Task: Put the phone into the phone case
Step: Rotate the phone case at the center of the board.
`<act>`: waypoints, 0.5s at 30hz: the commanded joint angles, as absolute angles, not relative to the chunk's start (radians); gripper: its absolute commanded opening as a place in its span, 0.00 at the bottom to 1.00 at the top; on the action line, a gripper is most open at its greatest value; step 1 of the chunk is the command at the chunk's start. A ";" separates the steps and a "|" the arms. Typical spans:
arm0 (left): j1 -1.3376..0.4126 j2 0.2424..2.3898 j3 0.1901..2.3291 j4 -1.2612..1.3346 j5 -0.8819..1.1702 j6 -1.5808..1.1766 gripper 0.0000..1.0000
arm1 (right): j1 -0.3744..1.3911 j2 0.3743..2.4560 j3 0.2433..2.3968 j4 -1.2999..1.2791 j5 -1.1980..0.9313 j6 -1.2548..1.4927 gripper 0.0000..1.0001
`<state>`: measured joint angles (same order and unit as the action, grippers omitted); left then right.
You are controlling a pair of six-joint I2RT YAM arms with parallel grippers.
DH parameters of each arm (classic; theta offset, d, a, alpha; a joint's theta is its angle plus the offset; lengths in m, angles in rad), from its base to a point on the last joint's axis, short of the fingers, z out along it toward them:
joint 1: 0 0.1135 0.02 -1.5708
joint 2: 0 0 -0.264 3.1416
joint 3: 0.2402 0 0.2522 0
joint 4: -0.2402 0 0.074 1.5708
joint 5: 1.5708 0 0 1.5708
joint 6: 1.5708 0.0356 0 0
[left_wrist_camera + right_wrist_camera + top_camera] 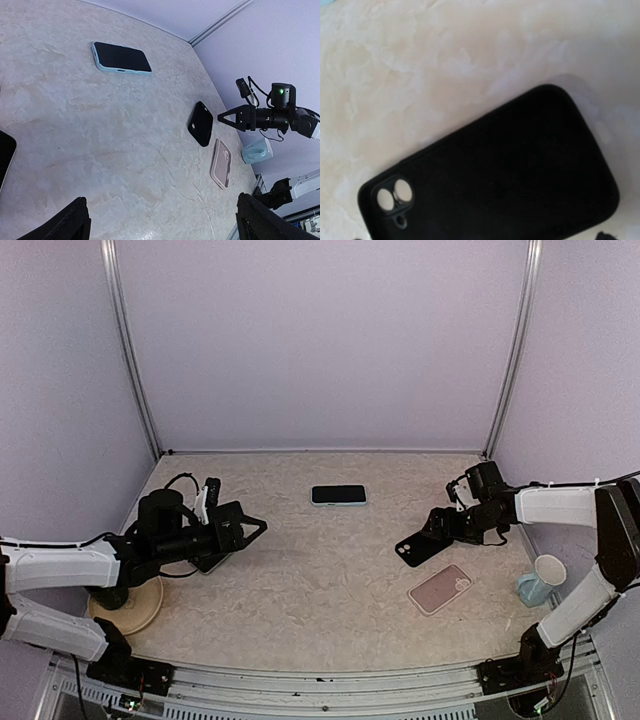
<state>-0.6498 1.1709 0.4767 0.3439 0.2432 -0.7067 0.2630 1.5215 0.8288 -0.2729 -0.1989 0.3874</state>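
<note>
A dark-screened phone with a light blue rim (338, 495) lies face up at the middle back; it also shows in the left wrist view (121, 58). A black phone case (419, 548) lies on the table at the right and fills the right wrist view (510, 175), its camera cut-out at the lower left. A pink case (440, 589) lies just nearer, inside up. My right gripper (437, 527) hovers at the black case's far end; the left wrist view shows it (224, 119) with jaws apart and empty. My left gripper (252, 530) is open and empty above the left table.
A second dark phone-like slab (211, 562) lies under my left arm, its corner at the edge of the left wrist view (4, 157). A tan disc (135, 606) sits at the near left. A light blue cup (540, 581) stands at the right edge.
</note>
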 commanded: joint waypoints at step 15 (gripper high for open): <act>-0.551 1.133 0.466 0.299 0.214 -0.729 0.99 | 0.250 1.553 0.788 -0.243 -0.203 0.407 1.00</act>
<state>-0.5644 1.1366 0.4747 0.3004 0.2058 -0.7261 0.2630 1.5341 0.8005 -0.2623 -0.2043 0.3943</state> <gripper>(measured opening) 0.988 0.996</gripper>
